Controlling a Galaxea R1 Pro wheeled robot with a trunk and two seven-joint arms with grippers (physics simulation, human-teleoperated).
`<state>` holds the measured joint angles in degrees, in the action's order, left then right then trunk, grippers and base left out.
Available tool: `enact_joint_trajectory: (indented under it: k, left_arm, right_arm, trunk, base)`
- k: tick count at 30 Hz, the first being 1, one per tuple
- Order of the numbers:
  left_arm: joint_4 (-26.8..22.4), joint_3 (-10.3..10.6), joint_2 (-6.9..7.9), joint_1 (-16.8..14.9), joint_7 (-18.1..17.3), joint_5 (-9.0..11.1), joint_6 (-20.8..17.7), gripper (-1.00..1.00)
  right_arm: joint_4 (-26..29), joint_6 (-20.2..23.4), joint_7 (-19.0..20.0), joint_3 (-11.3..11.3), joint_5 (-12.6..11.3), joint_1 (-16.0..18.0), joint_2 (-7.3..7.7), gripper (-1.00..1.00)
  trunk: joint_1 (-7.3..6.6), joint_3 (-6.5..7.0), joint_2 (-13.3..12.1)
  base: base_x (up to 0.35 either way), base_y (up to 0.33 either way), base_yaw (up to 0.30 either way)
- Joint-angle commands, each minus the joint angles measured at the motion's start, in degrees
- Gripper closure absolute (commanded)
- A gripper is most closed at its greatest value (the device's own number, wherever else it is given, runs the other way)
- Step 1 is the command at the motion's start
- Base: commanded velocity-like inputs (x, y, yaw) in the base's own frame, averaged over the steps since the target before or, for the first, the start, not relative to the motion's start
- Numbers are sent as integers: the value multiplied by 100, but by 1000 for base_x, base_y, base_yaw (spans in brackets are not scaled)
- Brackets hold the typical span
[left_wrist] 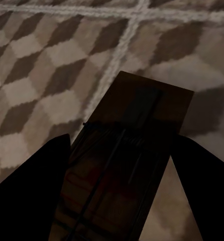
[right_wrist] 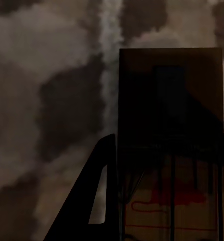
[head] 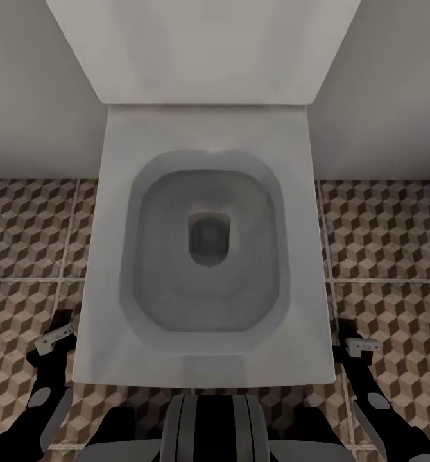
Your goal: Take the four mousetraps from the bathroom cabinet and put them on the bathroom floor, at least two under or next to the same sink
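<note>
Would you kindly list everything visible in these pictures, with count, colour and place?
toilet: one, white, square, lid up against the wall, straight ahead between the two arms.
bathroom floor: brown, beige and white cube-pattern tiles with pale grout, on both sides of the toilet.
wall: pale grey, behind the toilet.
mousetraps: two, tan-brown boards with black wire; one in the left gripper, one, with a red marking, in the right gripper.
left gripper: one, dark with black fingers, beside the toilet's left edge, shut on a trap.
right gripper: one, same colours, beside the toilet's right edge, shut on a trap.
</note>
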<state>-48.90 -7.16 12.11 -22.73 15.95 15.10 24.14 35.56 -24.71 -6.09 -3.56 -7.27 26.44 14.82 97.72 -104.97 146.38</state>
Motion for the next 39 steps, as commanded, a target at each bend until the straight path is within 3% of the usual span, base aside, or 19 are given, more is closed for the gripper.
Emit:
enact_joint_trajectory:
  k: [1, 14, 15, 39]
  left_arm:
    - [3, 13, 2, -3, 13, 28, 21, 100]
    - [4, 13, -5, -3, 13, 28, 21, 100]
    - [4, 13, -6, -3, 13, 28, 21, 100]
    - [4, 13, -7, -3, 17, 28, 21, 100]
  right_arm:
    - [-49, -8, -6, -66, -29, -4, 3, 100]
    - [-49, -8, -6, -66, -41, -1, 3, 100]
    - [-49, -8, -6, -66, -43, -2, 3, -100]
    - [-49, -8, -6, -57, -37, -5, 3, -100]
  trunk:
    - [1, -3, 1]
    - [1, -3, 1]
    - [1, -3, 1]
    - [1, -3, 1]
  base:
    - [0, 0, 0]
    - [0, 0, 0]
    - [0, 0, 0]
    - [0, 0, 0]
